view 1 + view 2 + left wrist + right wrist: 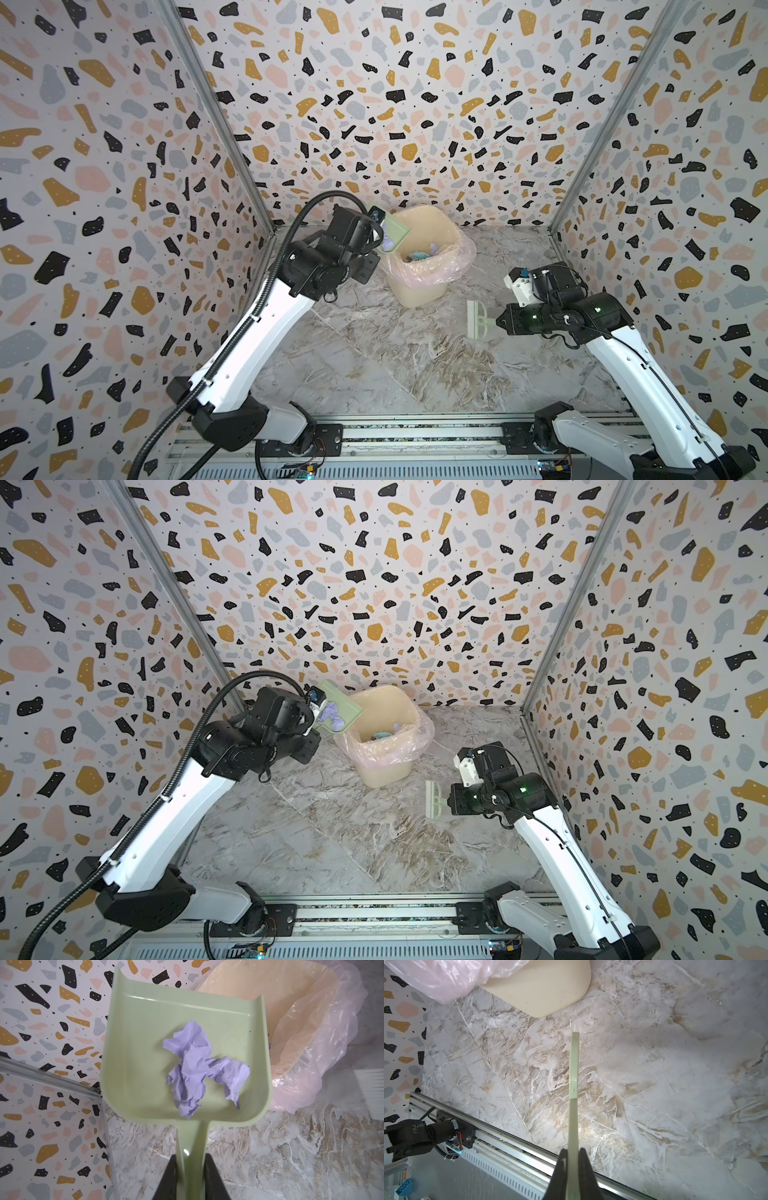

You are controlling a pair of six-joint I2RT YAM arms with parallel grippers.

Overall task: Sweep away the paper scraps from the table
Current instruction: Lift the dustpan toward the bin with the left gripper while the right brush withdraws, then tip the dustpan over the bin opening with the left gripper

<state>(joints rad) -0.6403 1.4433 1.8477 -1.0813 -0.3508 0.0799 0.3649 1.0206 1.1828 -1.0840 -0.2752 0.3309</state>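
Note:
My left gripper [191,1156] is shut on the handle of a pale green dustpan [145,1043]. The pan is lifted and tilted at the rim of the cream bin [415,291], at the bin's left in both top views. Crumpled lavender paper scraps [195,1059] lie in the pan [345,706]. More paper scraps [419,253], light blue and lavender, sit inside the bin. My right gripper [573,1150] is shut on the handle of a pale green brush [574,1068], held low over the table [395,365] to the right of the bin. I see no scraps on the marble.
A pink translucent liner [322,1032] hangs over the bin's rim. Terrazzo walls close in the left, back and right sides, with metal corner posts [220,124]. A metal rail [415,432] carrying both arm bases runs along the front edge.

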